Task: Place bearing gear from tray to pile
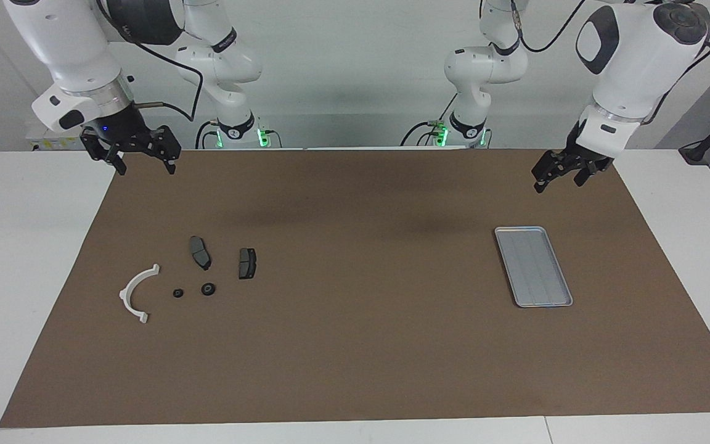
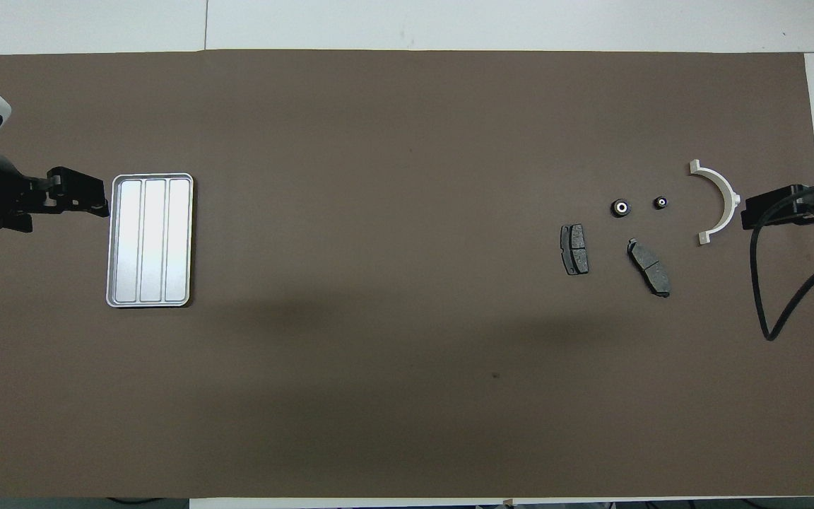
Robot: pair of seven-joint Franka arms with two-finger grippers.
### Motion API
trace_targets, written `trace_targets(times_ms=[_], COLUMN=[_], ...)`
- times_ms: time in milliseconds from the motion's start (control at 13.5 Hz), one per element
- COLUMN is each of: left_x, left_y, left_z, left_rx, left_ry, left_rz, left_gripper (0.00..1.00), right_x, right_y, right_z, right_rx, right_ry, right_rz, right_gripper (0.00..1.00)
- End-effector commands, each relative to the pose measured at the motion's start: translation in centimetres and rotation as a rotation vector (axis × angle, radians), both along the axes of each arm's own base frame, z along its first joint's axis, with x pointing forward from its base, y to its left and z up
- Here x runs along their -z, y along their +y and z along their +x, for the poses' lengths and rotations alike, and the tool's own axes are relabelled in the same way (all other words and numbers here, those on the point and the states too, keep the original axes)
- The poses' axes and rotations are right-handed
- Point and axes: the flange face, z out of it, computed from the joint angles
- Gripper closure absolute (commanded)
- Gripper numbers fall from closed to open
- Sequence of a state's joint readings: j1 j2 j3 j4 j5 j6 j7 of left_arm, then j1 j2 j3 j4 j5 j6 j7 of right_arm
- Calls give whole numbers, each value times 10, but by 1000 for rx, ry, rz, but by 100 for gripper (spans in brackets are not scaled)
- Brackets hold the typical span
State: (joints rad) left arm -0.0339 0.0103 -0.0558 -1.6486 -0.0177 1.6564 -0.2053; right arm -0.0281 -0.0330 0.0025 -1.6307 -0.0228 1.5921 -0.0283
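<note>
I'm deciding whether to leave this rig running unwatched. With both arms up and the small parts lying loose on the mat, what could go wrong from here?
1. The two small round gears lie loose beside the white bracket; a nudge could probably roll them away.
2. The tray looks empty, so another reach there by the open left gripper would likely grasp nothing.
3. The open right gripper hangs over the mat's edge; coming down on the pads might knock neighbours.

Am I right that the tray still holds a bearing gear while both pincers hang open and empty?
Not quite: the tray is empty, as the overhead view shows. Two small round dark parts already lie in the pile, beside the white bracket. The rest holds: the left pincer and the right pincer are both open and empty.
</note>
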Motion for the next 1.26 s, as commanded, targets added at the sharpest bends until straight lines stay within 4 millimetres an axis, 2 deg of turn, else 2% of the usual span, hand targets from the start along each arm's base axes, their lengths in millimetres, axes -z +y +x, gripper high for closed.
trace_targets(times_ms=[0, 444, 740, 1183], left_x=[-4, -4, -4, -3], left_y=[1, 1, 1, 1], left_z=[1, 1, 1, 1], left_rx=[10, 10, 10, 9], left_ry=[-17, -17, -17, -14], left_rz=[7, 7, 7, 7], left_gripper=[0, 0, 0, 0], right_x=[-1, -3, -2, -1], right_y=[-4, -4, -19, -19], right_z=[-2, -4, -7, -10], right_rx=[19, 21, 46, 46], right_ry=[-15, -10, 5, 23], right_rz=[4, -4, -6, -5], right_gripper=[0, 0, 0, 0])
